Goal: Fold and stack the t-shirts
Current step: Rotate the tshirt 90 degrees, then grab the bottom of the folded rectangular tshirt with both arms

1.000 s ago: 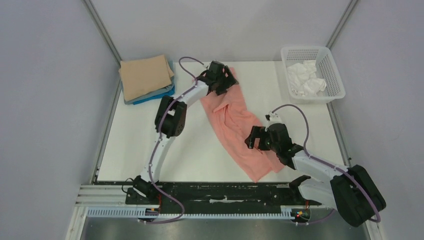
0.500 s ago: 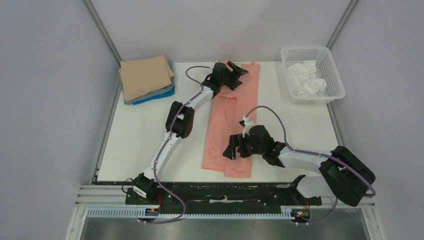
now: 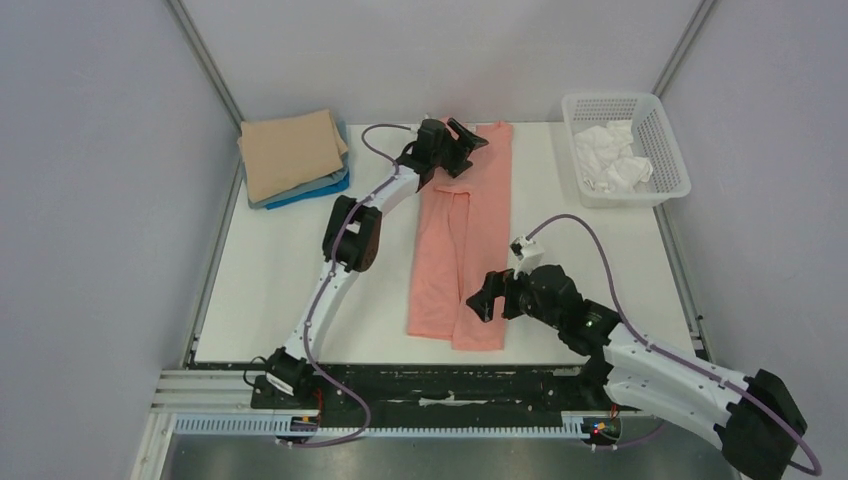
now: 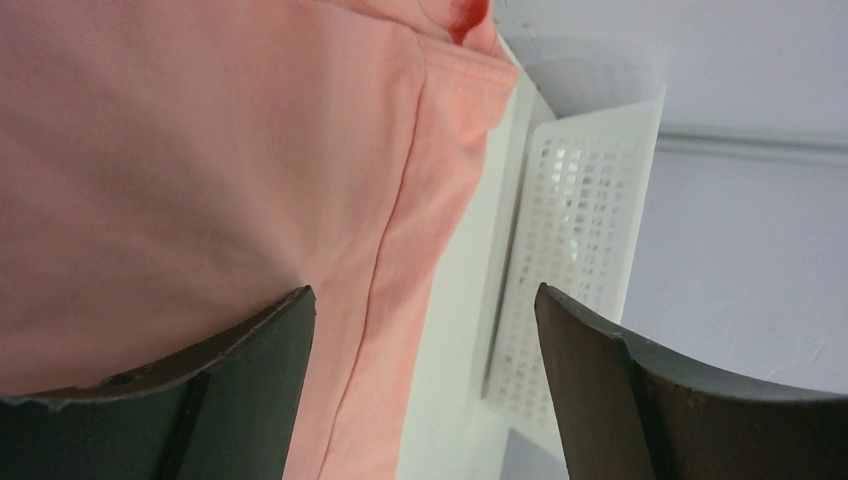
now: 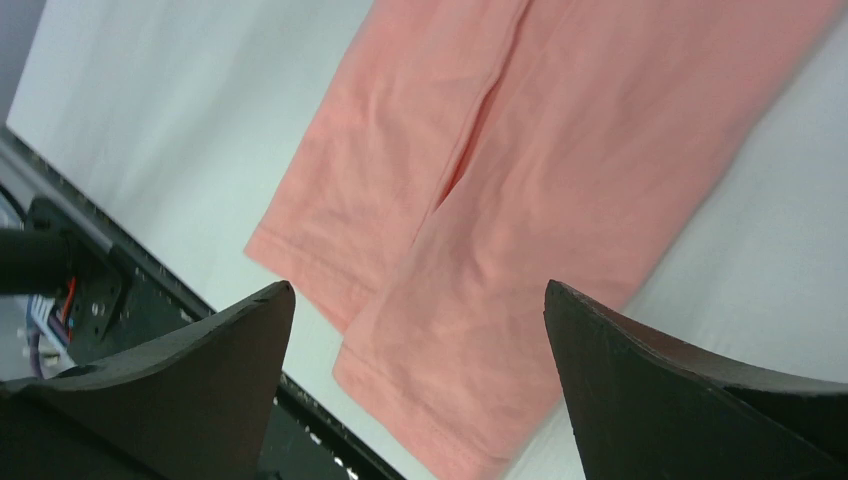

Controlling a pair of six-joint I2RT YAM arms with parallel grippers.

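**Both grippers released, one at each end of the pink tee**

The salmon-pink t-shirt (image 3: 462, 240) lies flat on the table (image 3: 270, 290) as a long narrow strip. Its sides are folded in to meet down the middle, and it runs from the far edge toward you. Your left gripper (image 3: 462, 137) sits over the strip's far end, about midway across. In the left wrist view its jaws are spread wide with nothing between them — pink cloth lies beneath, and the white mesh basket (image 3: 668, 140) shows past the shirt's edge. Your right gripper (image 3: 484, 301) is at the near end, over the strip's right edge close to the hem. Its fingers (image 5: 180, 390) stand apart too, holding nothing, and the hem and the line between the two folded flaps show below. You cannot tell whether any fingertip touches the cloth. The folded stack (image 3: 292, 158) — tan on top, grey and bright blue edges under it — rests at the table's far left corner, well apart from both grippers.
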